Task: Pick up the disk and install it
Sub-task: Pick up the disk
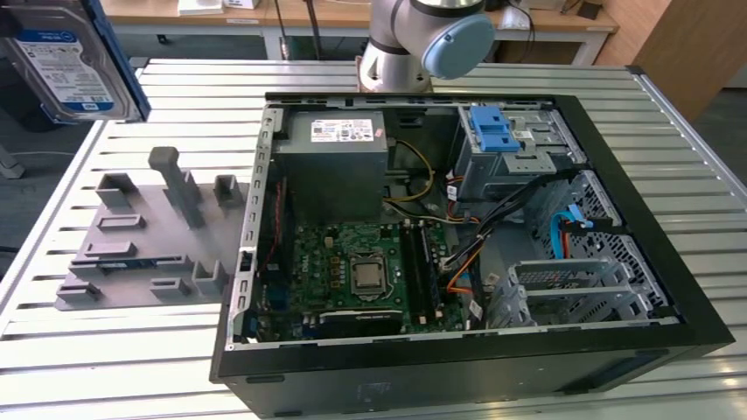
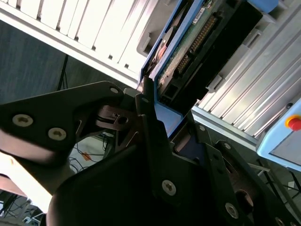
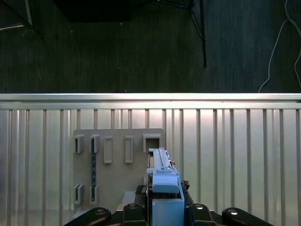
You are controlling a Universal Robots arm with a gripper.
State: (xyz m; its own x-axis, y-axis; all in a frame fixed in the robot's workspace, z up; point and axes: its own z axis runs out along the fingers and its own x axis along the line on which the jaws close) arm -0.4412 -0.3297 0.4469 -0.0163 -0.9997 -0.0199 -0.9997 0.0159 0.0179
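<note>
Tool [image 3: 167, 214] clamped on the disk [image 1: 68, 63], held edge-on at the exterior view's upper left, above the counter [image 1: 117, 367] and clear of the grey holder [image 1: 129, 249]; pickup apparently done, installation in the open computer case [image 1: 467, 376] outstanding.

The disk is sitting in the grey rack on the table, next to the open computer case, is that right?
No. The disk is not in the grey rack; the claw grips it, raised off the table, as the first wrist view shows. The rack does lie next to the open computer case.
</note>
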